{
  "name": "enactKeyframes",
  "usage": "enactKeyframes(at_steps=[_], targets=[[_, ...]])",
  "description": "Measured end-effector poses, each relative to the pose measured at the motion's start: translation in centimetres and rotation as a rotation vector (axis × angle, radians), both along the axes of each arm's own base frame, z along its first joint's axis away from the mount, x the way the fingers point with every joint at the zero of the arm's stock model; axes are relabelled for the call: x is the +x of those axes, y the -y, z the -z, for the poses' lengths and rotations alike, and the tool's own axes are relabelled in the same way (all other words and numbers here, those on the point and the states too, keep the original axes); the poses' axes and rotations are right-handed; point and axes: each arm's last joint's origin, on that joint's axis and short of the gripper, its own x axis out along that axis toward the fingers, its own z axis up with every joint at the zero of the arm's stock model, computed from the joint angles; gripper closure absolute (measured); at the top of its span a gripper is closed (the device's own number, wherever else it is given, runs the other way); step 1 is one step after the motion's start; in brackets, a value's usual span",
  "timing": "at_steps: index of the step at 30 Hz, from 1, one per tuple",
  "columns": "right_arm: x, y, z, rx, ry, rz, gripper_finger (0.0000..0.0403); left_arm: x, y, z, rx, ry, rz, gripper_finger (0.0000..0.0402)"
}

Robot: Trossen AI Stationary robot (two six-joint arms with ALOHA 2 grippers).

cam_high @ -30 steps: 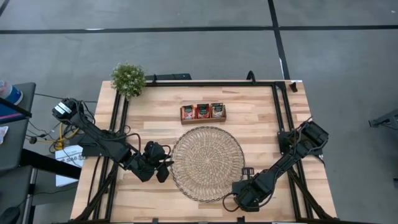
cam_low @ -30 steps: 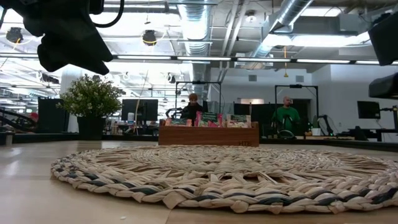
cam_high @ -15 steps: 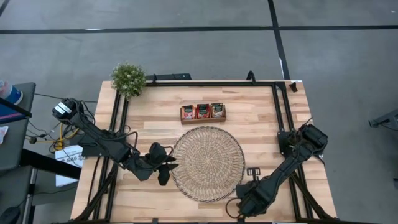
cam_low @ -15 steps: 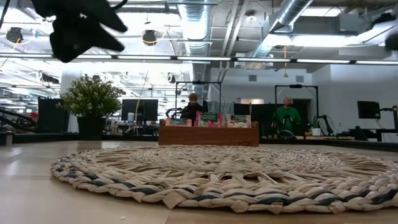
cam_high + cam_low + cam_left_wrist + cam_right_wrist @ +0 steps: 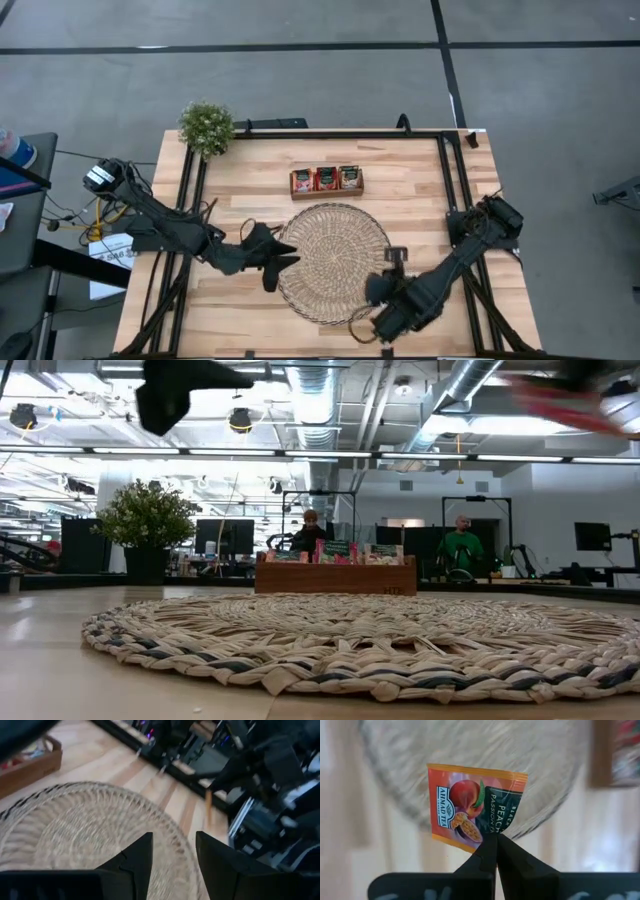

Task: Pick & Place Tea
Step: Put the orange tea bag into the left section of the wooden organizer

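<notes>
At the near right edge of the round woven straw mat, the right gripper has its fingers pressed together on one corner of a red-orange square tea sachet, held above the table; from overhead this sachet is hidden by the arm. The left gripper hovers at the mat's left rim, fingers spread and empty. More sachets stand in the small brown wooden tray, too small to read.

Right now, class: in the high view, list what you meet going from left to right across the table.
Potted plant → left gripper, open → woven mat → right gripper, pinching a tea sachet.
</notes>
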Motion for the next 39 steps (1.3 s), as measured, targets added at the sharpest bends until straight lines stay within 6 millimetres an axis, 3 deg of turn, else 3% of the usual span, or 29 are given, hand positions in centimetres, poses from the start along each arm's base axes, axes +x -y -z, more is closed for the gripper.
enactKeyframes(at_steps=[8,18,28,39], targets=[[4.4,5.3,-2.3,-0.208,0.15,-0.004,0.0403,1.9,-2.9,-1.2,-0.125,0.109,0.016,0.026],[8.0,10.4,-4.0,-0.299,0.127,-0.159,0.0403,3.3,-7.6,-1.3,-0.285,0.137,-0.088,0.026],[9.6,12.1,-4.7,-0.271,0.126,-0.285,0.0403,3.9,-10.9,-1.5,-0.308,0.153,-0.107,0.026],[10.3,13.7,-4.8,-0.252,0.121,-0.319,0.0403,3.9,-11.7,-1.6,-0.296,0.16,-0.093,0.026]])
